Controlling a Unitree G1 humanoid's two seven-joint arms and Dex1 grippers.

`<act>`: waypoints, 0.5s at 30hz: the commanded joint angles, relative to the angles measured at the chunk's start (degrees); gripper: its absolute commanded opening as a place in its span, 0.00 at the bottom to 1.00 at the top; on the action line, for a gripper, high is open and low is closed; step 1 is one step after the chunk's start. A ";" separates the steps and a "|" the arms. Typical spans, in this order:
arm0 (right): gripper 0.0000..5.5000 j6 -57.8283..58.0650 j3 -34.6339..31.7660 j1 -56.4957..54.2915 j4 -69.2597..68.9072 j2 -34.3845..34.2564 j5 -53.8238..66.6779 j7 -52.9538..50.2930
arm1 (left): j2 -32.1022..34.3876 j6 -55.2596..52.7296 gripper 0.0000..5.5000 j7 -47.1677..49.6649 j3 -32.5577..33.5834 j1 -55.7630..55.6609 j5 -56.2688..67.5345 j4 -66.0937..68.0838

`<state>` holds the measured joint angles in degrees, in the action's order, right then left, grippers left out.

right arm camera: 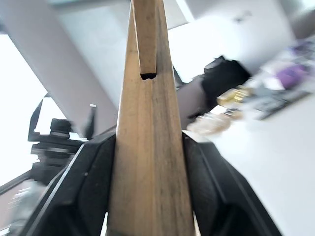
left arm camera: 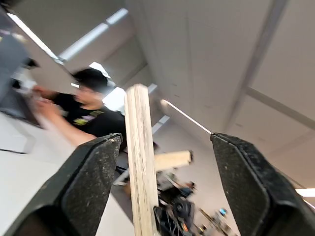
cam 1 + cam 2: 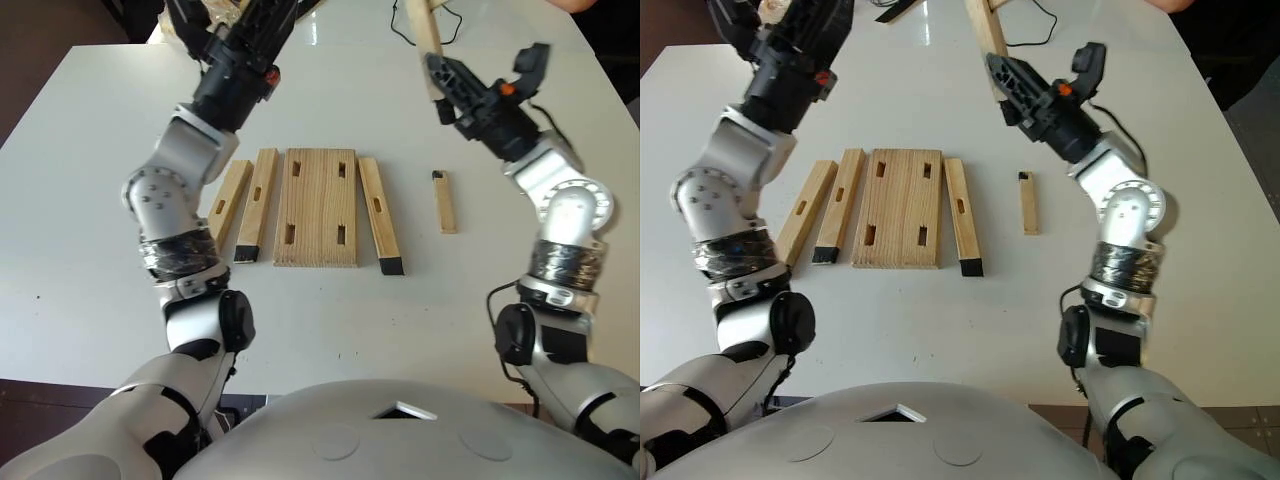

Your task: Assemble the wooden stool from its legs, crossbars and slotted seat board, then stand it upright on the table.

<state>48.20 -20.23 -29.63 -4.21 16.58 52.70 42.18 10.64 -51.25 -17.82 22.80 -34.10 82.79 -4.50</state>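
Note:
The slotted seat board (image 3: 317, 205) lies flat mid-table. Two legs (image 3: 230, 200) (image 3: 258, 200) lie to its left and a third leg (image 3: 380, 215) to its right. A short crossbar (image 3: 444, 203) lies farther right. My right gripper (image 3: 437, 68) is raised over the table's far side, shut on a fourth leg (image 1: 147, 123) that points upward with a crossbar fitted in its slot. My left gripper (image 2: 165, 140) is raised at the far left with its fingers (image 2: 96, 182) wide apart. A pale wooden strip (image 2: 140, 162) rises between them in the left wrist view, and neither finger presses on it.
The white table (image 3: 80, 150) has bare room along its front edge and both sides. Black cables (image 3: 455, 15) trail across the far edge behind my right gripper.

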 commanded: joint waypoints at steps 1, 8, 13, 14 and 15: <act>0.37 6.27 2.22 0.44 -8.78 4.47 8.43 4.79 | 5.53 -6.71 0.60 -1.90 -1.78 1.70 8.03 -4.62; 0.37 9.98 6.59 1.97 -14.25 8.94 13.32 8.28 | 9.68 -9.26 0.60 -2.48 -6.33 1.30 15.11 -8.52; 0.37 10.26 7.95 4.67 -15.67 12.20 13.75 10.39 | 12.87 -9.37 0.60 -5.14 -7.79 0.70 15.26 -8.66; 0.37 10.35 8.04 5.31 -15.90 12.76 13.77 10.67 | 13.42 -9.32 0.60 -5.81 -7.95 0.56 14.79 -8.46; 0.37 10.37 8.11 6.01 -16.21 13.32 13.74 10.90 | 13.96 -9.18 0.60 -6.57 -8.16 0.45 14.24 -8.32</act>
<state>58.20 -12.66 -24.88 -19.31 28.10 65.53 52.50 22.79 -60.11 -22.71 15.37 -32.47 97.81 -12.88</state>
